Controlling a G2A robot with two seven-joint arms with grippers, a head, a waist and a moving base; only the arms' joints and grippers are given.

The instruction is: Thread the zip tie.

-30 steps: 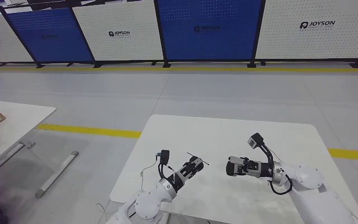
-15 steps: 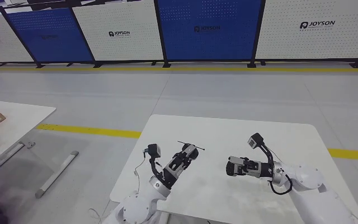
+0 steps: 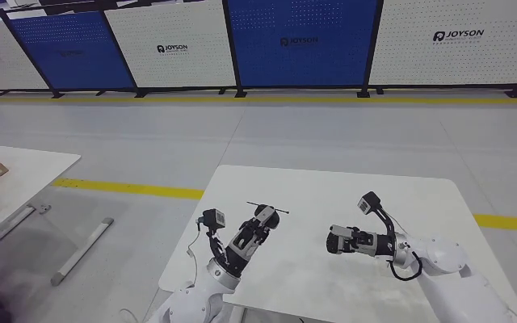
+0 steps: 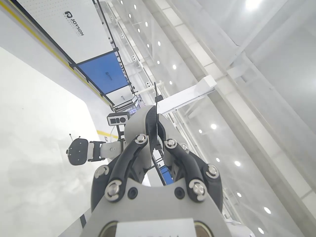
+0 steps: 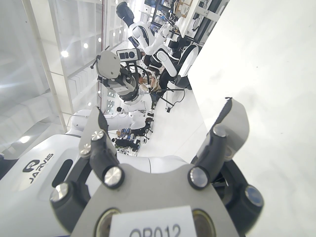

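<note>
The zip tie [image 3: 275, 210] is a thin black strap held crosswise above the left part of the white table [image 3: 323, 186]. My left gripper [image 3: 265, 215] is shut on it near its middle, with both ends sticking out. In the left wrist view the strap [image 4: 155, 97] runs up out of the closed left gripper [image 4: 155, 115]. My right gripper [image 3: 330, 240] hovers to the right of it, apart, and points toward it. In the right wrist view the right gripper [image 5: 164, 114] is open with nothing between its fingers, and the left gripper [image 5: 108, 66] sits farther off.
The table's left edge [image 3: 190, 234] lies close under the left arm, with bare floor beyond. A second white table [image 3: 32, 169] stands at far left. Blue and white panels [image 3: 299, 40] line the back.
My left arm has swung left and turned, carrying the zip tie away from the right gripper and slightly farther back. The right arm has kept still.
</note>
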